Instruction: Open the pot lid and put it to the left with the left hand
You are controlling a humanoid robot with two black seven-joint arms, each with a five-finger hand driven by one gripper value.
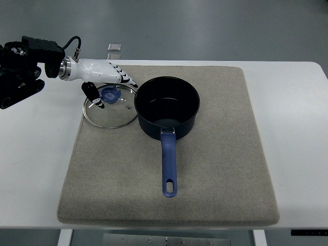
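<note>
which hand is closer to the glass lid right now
Left. The left hand is over the lid, at its blue knob. The right hand is out of view.

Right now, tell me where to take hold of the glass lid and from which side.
Grip the blue knob at the centre of the glass lid, coming down from above. The lid lies flat on the grey mat left of the pot, so its thin rim offers little to pinch. The left hand is at that knob.
</note>
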